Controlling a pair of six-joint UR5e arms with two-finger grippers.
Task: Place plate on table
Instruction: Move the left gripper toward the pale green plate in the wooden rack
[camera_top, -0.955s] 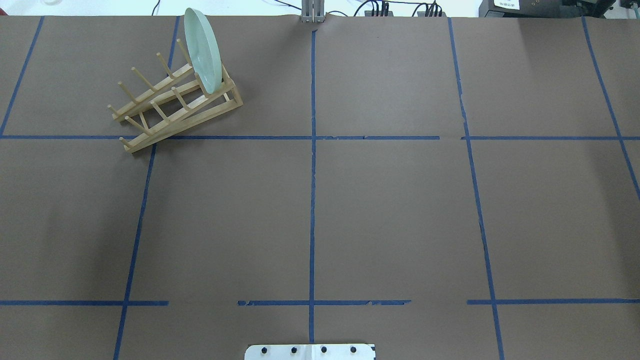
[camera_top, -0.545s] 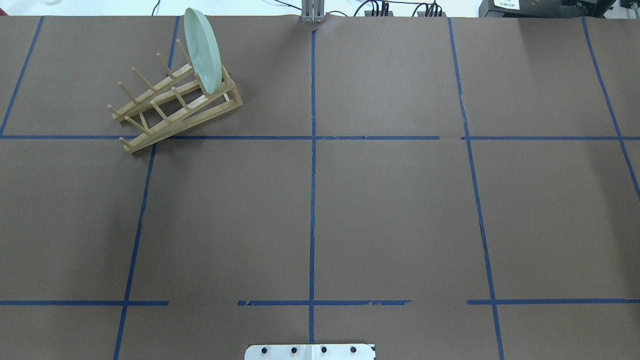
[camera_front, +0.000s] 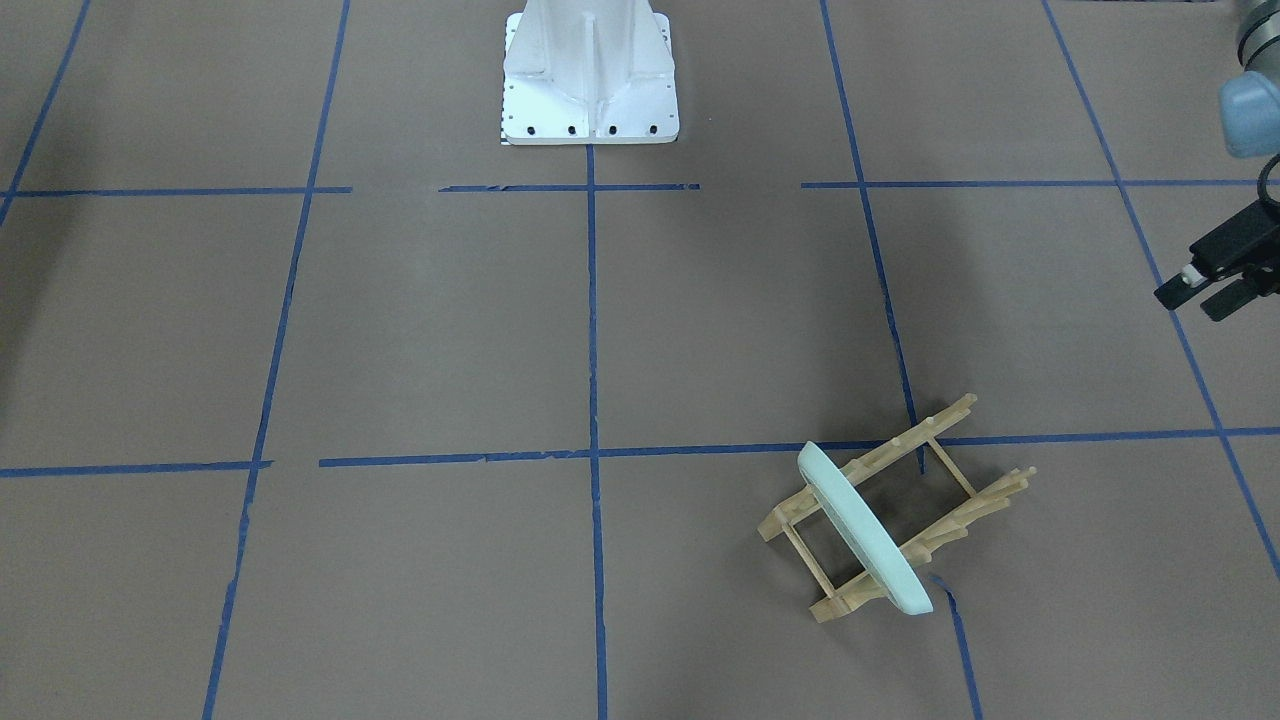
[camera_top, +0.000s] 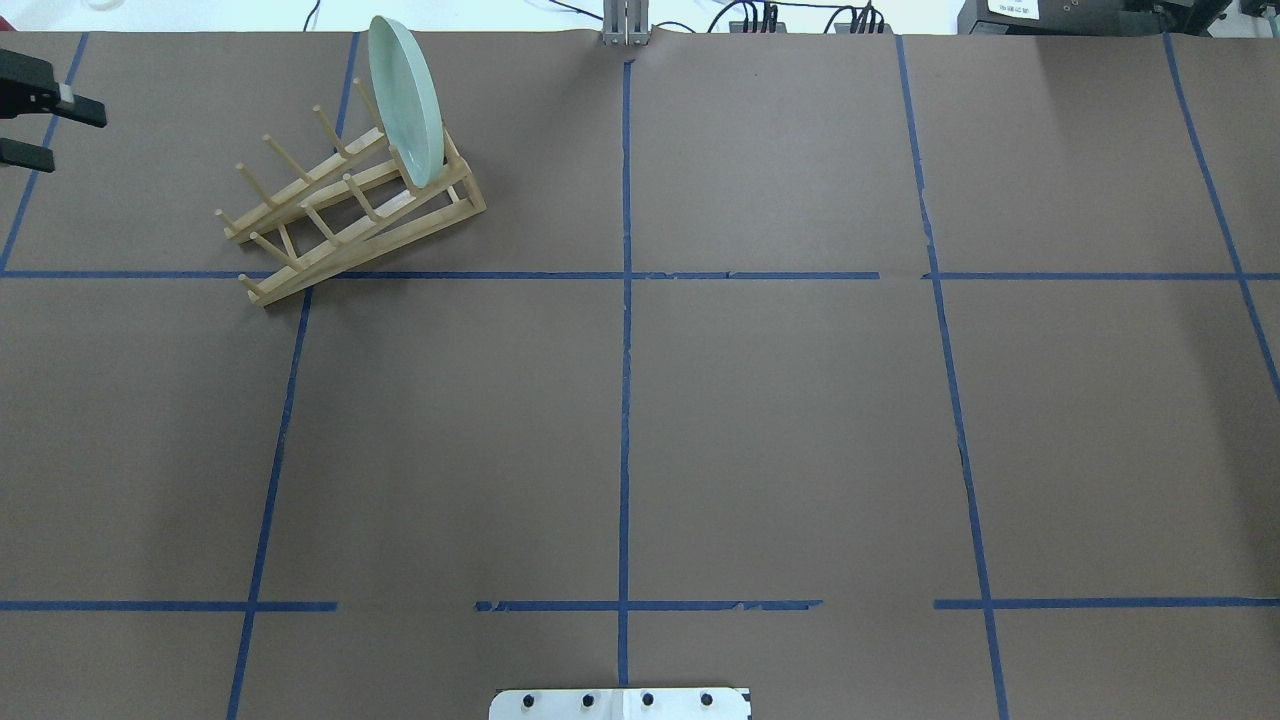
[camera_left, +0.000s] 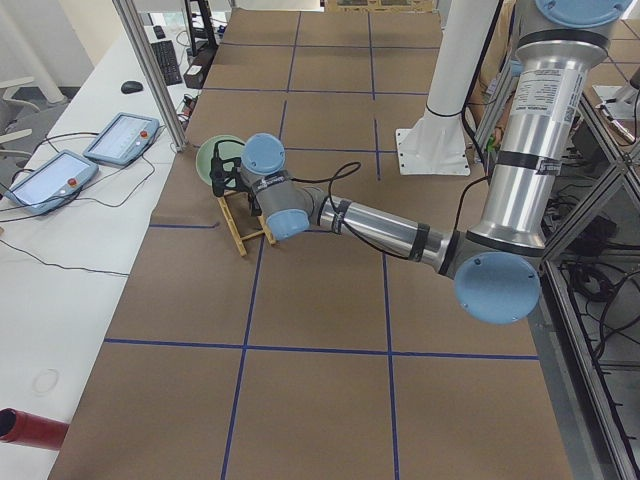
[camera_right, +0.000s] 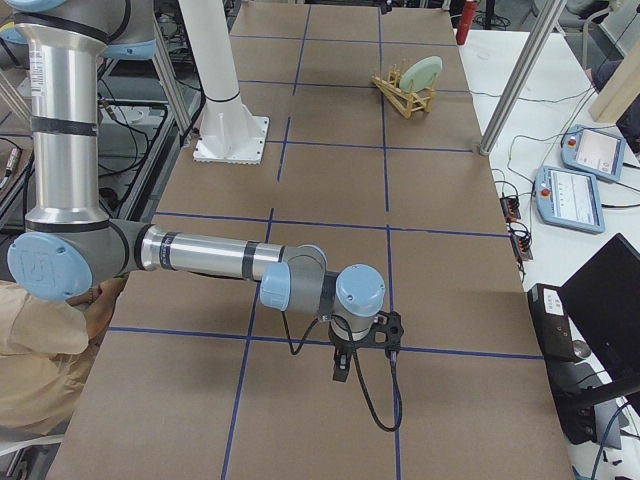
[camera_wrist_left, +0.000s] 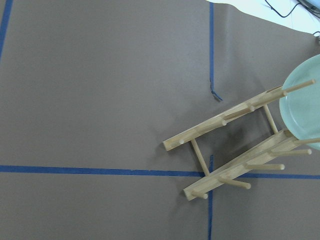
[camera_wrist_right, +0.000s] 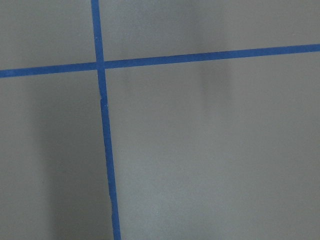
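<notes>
The pale mint-green plate (camera_top: 405, 100) stands on edge in the end slot of the wooden rack (camera_top: 340, 215), at the far left of the brown table (camera_top: 780, 420). It also shows in the front view (camera_front: 865, 535) and at the right edge of the left wrist view (camera_wrist_left: 302, 107). My left gripper (camera_top: 75, 138) is open and empty. It hovers at the overhead view's left edge, left of the rack and apart from it, and shows in the front view (camera_front: 1190, 305). My right gripper (camera_right: 345, 365) shows only in the right side view, far from the plate; it is empty, but I cannot tell how far it is open or closed.
The white robot base (camera_front: 590, 80) stands at the table's near middle edge. Cables and a metal post (camera_top: 625, 25) line the far edge. Teach pendants (camera_left: 120, 140) lie on a white side table beyond the rack.
My left gripper has come into the overhead view at the far left edge. The plate and the rack have not moved.
</notes>
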